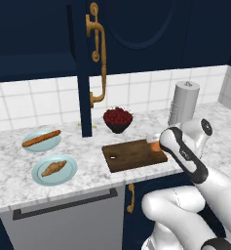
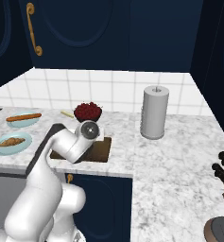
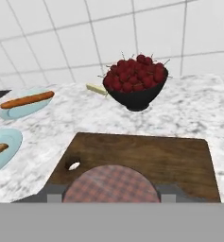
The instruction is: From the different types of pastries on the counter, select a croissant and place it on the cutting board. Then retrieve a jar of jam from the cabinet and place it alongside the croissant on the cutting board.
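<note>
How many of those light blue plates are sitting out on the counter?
2. One round light blue plate lies toward the tiled wall, holding the long orange-brown bread stick. The other light blue plate lies nearer the counter's front edge, holding the golden-brown croissant. The robot arm might hide more.

Cutting board [image 1: 131,155] lying mid-counter [image 1: 87,168]; bowl of berries [image 1: 118,119] sitting behind it; croissant [image 1: 54,168] and bread stick [image 1: 41,138] resting on plates at left.
</note>
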Controlling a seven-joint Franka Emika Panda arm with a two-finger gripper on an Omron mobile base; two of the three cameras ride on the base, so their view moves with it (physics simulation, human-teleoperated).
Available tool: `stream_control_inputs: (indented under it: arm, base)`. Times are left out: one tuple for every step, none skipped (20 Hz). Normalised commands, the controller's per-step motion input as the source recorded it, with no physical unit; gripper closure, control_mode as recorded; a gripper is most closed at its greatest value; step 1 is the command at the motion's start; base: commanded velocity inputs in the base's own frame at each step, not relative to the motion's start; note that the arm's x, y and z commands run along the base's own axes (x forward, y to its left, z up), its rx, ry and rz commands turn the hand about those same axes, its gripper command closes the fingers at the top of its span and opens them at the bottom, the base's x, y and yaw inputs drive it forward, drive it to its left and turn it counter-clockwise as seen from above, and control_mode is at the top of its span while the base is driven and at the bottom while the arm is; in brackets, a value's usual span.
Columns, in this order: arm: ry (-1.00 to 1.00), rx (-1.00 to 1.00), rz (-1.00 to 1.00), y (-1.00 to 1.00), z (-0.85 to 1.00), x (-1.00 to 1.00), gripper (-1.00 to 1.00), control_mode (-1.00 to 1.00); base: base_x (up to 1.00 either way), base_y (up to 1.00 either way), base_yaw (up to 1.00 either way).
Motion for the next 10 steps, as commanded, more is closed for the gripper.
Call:
stream_control_inputs:
  arm:
    - [-0.13, -0.16, 0.11, 0.12, 0.00, 0.14, 1.00, -1.00]
    - [-0.18, -0.19, 0.09, 0.05, -0.01, 0.15, 1.00, -1.00]
    - [-0.13, -0.15, 0.06, 0.00, -0.15, 0.18, 1.00, -1.00]
    - [-0.12, -0.11, 0.05, 0.00, -0.19, 0.11, 1.00, -1.00]
    - [-0.16, -0.06, 0.04, 0.00, -0.23, 0.09, 1.00, -1.00]
    - [-0.20, -0.06, 0.03, 0.00, -0.31, 0.12, 1.00, -1.00]
    - [-0.21, -0.03, 0.02, 0.00, -0.37, 0.01, 1.00, -1.00]
    - [-0.25, -0.01, 0.00, 0.00, -0.45, 0.00, 1.00, -1.00]
    - [-0.26, 0.00, 0.00, -0.01, -0.44, 0.00, 1.00, -1.00]
    - [-0.19, 0.00, 0.00, -0.02, -0.39, 0.00, 1.00, -1.00]
  base:
    - [0.00, 0.00, 0.00]
    - [0.00, 0.00, 0.00]
    - [0.00, 0.00, 0.00]
    - [0.00, 0.00, 0.00]
    - [0.00, 0.00, 0.00]
    - [0.00, 0.00, 0.00]
    - [0.00, 0.00, 0.00]
    - [0.00, 0.00, 0.00]
    - [0.00, 0.00, 0.00]
    - [0.00, 0.00, 0.00]
